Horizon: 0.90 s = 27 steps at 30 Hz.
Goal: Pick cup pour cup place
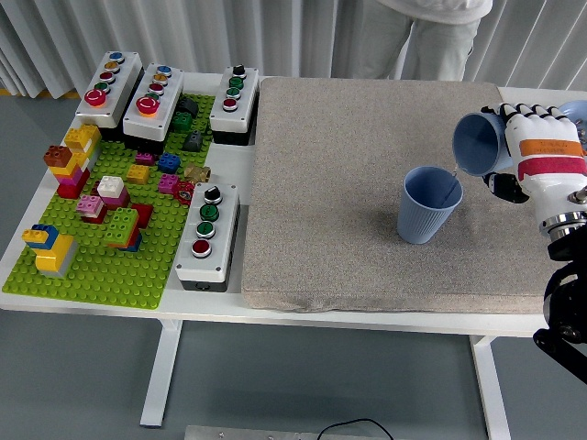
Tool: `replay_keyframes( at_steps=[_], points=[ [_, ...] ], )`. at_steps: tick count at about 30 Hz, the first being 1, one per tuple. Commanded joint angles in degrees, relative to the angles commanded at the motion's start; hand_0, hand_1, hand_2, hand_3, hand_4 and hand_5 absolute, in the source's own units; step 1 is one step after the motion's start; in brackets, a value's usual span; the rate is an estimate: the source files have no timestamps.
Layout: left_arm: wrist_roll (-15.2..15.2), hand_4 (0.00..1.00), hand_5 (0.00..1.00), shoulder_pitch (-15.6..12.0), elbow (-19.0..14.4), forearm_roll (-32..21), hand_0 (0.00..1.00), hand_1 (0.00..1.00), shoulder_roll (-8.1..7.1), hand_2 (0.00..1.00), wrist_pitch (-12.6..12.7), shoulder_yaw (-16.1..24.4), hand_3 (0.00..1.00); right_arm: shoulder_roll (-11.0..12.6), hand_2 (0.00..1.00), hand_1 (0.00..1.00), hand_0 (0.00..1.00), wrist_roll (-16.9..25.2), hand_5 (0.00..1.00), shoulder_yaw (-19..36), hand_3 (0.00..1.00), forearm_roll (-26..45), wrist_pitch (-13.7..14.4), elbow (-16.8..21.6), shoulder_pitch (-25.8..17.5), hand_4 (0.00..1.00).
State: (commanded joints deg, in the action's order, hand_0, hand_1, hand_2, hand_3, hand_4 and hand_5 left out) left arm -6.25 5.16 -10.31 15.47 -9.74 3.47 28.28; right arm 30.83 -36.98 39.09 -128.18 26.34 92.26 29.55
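A blue cup (428,203) stands upright on the grey mat (348,183), right of its middle. My right hand (527,151) is shut on a second blue cup (480,144) and holds it tilted on its side, mouth facing left, its lip just above the standing cup's right rim. A thin stream runs from the held cup into the standing one. The left hand is out of view.
A green brick baseplate (101,234) with several bricks lies at the left. Three button boxes (165,96) stand at the back left, a fourth (206,234) by the mat's left edge. A person (431,32) stands at the far side. A pale bowl (573,115) shows at the right edge.
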Motion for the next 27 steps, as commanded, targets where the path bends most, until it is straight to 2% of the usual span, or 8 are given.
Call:
replay_keyframes(
  at_steps=[8, 27],
  points=[
    [-0.02, 0.513, 0.936, -0.03, 0.0, -0.3, 0.71, 0.728, -0.01, 0.796, -0.04, -0.26, 0.646, -0.57, 0.594, 0.684, 0.765, 0.0, 0.008, 0.09, 0.632, 0.26, -0.03, 1.21, -0.65, 0.692],
    [-0.01, 0.513, 0.934, 0.03, 0.0, -0.13, 0.71, 0.729, -0.04, 0.796, -0.01, -0.12, 0.648, -1.01, 0.596, 0.684, 0.761, 0.0, 0.002, -0.36, 0.634, 1.64, 0.34, 0.89, -0.23, 0.685]
  ],
)
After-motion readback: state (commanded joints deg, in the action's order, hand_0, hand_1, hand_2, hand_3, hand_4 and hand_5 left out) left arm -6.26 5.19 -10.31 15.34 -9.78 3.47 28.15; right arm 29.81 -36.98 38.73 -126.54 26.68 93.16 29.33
